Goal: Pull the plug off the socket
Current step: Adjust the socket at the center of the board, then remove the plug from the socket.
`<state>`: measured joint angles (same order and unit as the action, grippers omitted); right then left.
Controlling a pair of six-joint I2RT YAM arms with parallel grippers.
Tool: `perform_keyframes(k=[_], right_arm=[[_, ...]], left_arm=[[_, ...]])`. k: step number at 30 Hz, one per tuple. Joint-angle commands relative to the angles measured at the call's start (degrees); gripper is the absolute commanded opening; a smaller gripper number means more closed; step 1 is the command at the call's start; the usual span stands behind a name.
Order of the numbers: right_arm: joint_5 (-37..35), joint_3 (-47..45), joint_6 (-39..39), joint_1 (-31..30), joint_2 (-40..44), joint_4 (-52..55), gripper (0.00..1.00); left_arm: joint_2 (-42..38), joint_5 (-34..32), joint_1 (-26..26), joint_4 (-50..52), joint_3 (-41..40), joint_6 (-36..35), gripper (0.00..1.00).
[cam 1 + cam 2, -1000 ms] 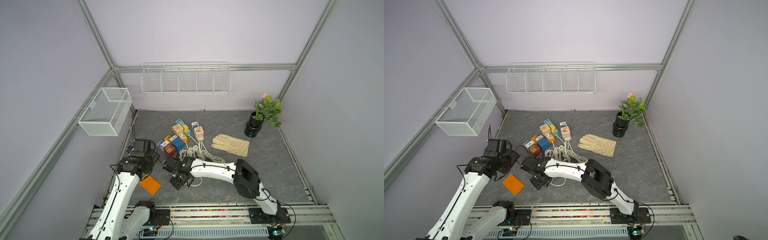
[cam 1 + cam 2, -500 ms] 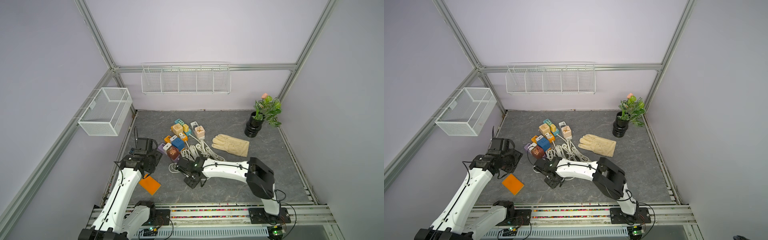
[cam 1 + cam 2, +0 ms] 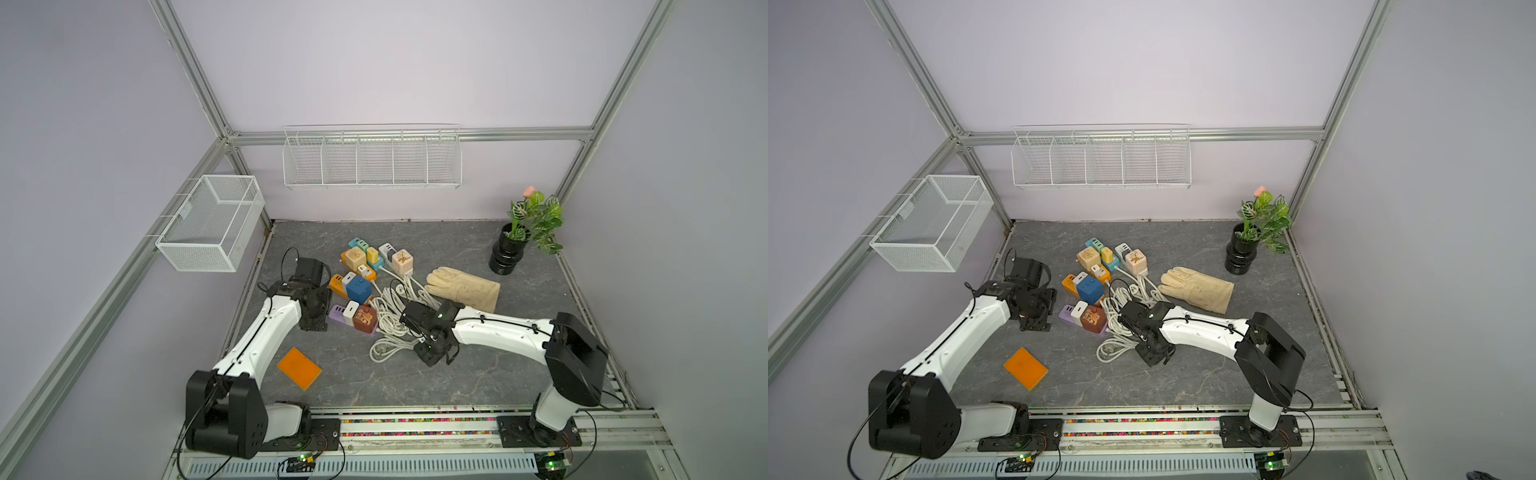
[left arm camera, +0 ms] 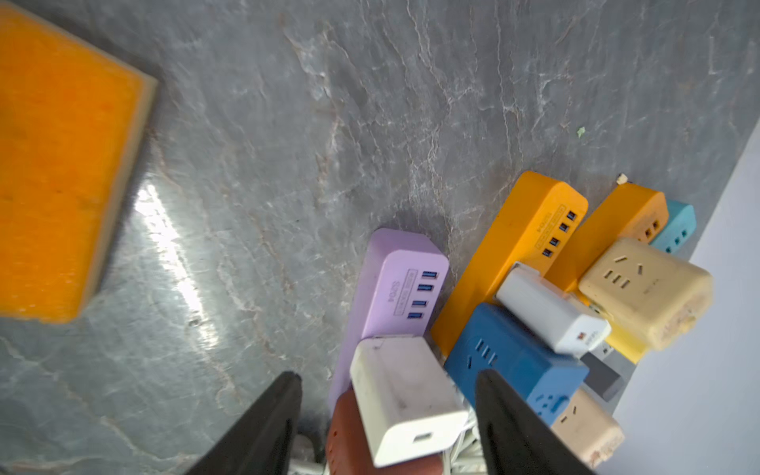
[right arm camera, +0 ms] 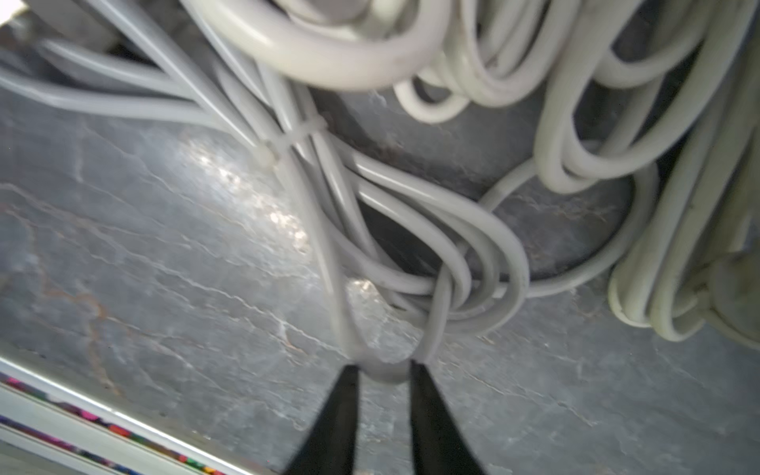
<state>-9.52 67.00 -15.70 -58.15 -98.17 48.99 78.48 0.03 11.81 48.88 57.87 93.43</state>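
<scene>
straddling the white charger plug (image 4: 405, 401), the left jaws stand well open, with a black fingertip (image 4: 271, 419) on either side of it and a gap to each, so nothing is held. the plug is seated in the top of the purple power strip (image 4: 395, 288), next to its 4 blue usb ports, and a red-brown cube socket (image 4: 349, 436) sits right against the plug. a blue cube socket (image 4: 506, 362) and an orange power strip (image 4: 514, 246) carrying another white charger (image 4: 547, 312) lie just beside the purple strip.

in a top view the left arm (image 3: 266, 332) reaches to the left edge of this cluster of coloured sockets on the grey bench (image 3: 478, 374).

the right jaws are only slightly parted, low over the bench at the near edge of the tangle of white cables (image 3: 390, 320). in the right wrist view a u-bend of white cable (image 5: 384, 372) spans the narrow gap and touches both fingertips (image 5: 341, 403); whether it is pinched or merely resting there i cannot tell.

an orange sponge (image 3: 299, 368) lies apart from the cluster, nearer the front rail. a cream work glove (image 3: 463, 286) lies just behind the right arm (image 3: 498, 332), and a potted plant (image 3: 519, 241) stands in the far right corner.
</scene>
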Motion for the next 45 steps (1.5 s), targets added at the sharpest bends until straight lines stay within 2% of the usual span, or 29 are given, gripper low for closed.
perform_keyframes(k=[1, 5, 7, 12, 19, 25, 30, 37, 45], right_arm=[[-1.93, -1.06, -1.35, 0.46, 4.04, 3.40, 0.52], [-2.34, 0.01, -0.29, 0.55, 9.62, 2.80, 0.81], [-2.60, 1.97, 1.03, 0.51, 10.71, 2.32, 0.87], [-3.58, 7.09, 6.78, 0.51, 8.88, -1.93, 0.93], [0.56, 15.33, 15.51, 0.54, 1.29, -9.11, 0.94], [2.63, 21.03, 17.64, 0.53, -5.10, -10.26, 0.94], [4.18, 20.42, 17.81, 0.56, -6.79, -13.72, 0.95], [4.05, 18.38, 19.69, 0.58, -7.69, -19.51, 0.96], [4.65, 16.69, 21.23, 0.58, -8.97, -23.58, 0.96]], left_arm=[[4.17, 0.01, 0.23, -1.76, 3.28, 5.08, 0.74], [10.83, 3.57, -0.08, -3.47, 5.06, 5.07, 0.74], [14.41, 6.47, -0.64, -3.53, 6.57, 3.38, 0.74], [22.82, 8.39, -2.13, 1.85, 13.96, -4.76, 0.75], [27.96, 9.90, -2.61, 6.29, 19.06, -12.28, 0.75], [23.28, 6.75, -2.32, 8.94, 16.97, -12.32, 0.75], [21.67, 6.39, -2.32, 9.13, 15.66, -11.89, 0.77], [25.19, 9.45, -2.30, 4.54, 13.65, -9.06, 0.81], [26.29, 9.70, -0.53, 3.63, 13.31, -7.66, 0.76]])
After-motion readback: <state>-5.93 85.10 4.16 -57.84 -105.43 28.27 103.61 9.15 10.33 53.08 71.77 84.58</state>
